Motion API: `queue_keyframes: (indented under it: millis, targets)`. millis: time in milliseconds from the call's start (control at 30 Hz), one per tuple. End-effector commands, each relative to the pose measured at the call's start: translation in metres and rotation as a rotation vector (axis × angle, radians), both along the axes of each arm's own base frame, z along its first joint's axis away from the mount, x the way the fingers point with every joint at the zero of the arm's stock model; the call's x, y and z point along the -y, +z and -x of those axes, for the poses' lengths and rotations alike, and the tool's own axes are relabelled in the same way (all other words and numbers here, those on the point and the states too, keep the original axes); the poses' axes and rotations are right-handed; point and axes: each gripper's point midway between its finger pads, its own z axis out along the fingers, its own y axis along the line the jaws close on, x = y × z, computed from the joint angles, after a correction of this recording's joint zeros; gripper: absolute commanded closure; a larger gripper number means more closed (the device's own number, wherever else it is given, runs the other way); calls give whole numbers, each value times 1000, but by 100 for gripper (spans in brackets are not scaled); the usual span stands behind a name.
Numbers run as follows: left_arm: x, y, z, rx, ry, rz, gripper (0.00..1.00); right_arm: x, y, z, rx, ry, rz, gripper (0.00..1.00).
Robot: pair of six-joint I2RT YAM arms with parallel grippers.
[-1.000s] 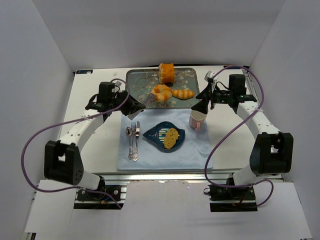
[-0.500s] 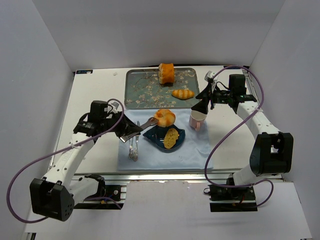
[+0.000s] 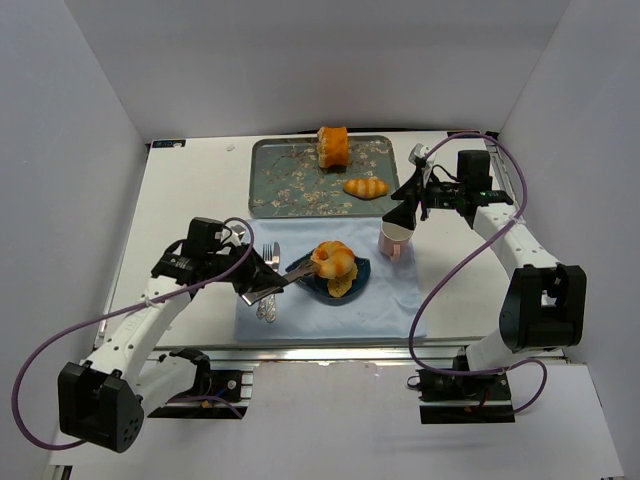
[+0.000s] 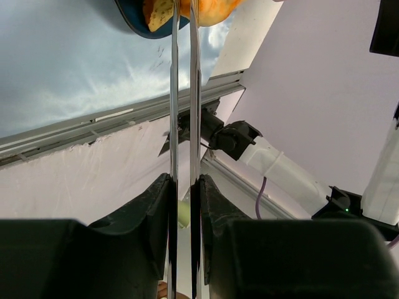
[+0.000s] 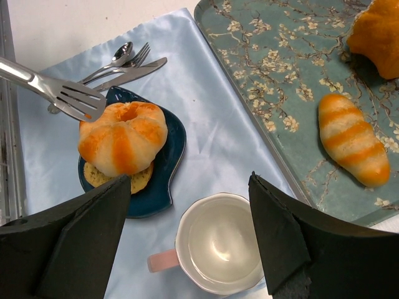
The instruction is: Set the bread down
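The left gripper [image 3: 258, 287], clamped on tongs [image 3: 287, 279], held a bun [image 3: 333, 260] over the plate [image 3: 301, 268] at centre frame, while the right gripper [image 3: 403, 212] hung open, empty, above the cup [image 3: 392, 243].

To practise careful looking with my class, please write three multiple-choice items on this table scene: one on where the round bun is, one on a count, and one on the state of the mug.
1. Where is the round bun?
A) in a basket
B) over the blue plate
C) on a shelf

2. How many breads lie on the tray?
A) one
B) two
C) four

3. The mug is:
A) empty
B) full of coffee
C) tipped over

Answers:
1 B, the bun sits above the slice on that plate.
2 B, only a striped roll and an orange piece are on the tray.
3 A, the mug stands upright and its white inside is bare.
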Motion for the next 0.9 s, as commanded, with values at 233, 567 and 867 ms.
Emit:
queue_keyframes:
  millis: [233,567,867]
  targets:
    - [1,0,2,28,-46,-22,57,0,8,2,27,11,-13,19]
    - [0,5,2,36,-42,-14,50,0,5,2,18,12,-13,19]
    - [2,15,8,42,-53,17,49,-1,7,2,21,17,-18,19]
